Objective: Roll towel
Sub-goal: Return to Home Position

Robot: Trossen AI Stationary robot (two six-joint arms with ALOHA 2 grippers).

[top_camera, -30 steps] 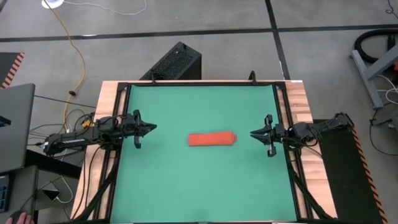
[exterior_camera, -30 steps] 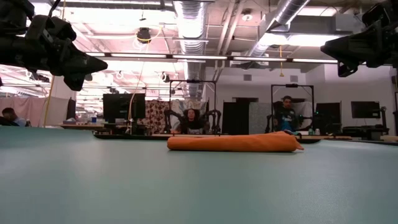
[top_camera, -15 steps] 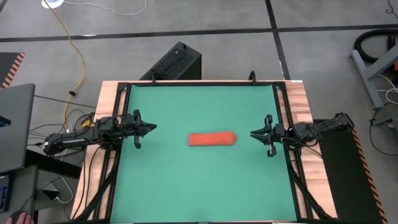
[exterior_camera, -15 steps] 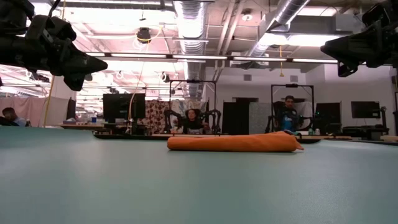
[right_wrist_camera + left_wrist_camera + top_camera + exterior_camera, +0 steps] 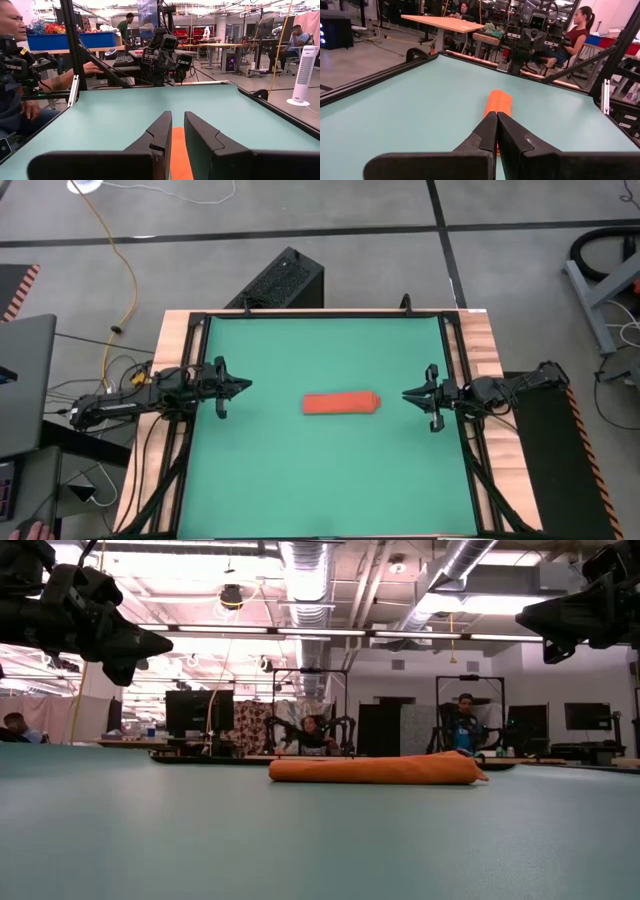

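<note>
Both grippers hang over the side parts of the mat (image 5: 300, 480), each well apart from the towel (image 5: 341, 403) and pointing inward at it. The left gripper (image 5: 240, 387) has its fingers (image 5: 487, 132) pressed together, with nothing between them. The right gripper (image 5: 408, 395) shows a thin slit between its fingers (image 5: 161, 131). I think it is a little open and empty, though from this angle the slit is hard to judge.

Between the two arms, in the middle of the green mat, the towel lies as a tight orange roll, with one end toward each gripper. From table height it rests flat on the mat and looks closed, with a small tip sticking out at one end.

Compared with one second ago, nothing has moved. The arms are at the same places and the roll has the same shape. In my judgement the arms have already reached their rest pose, the roll holds without unwinding, and the task is practically finished.
</note>
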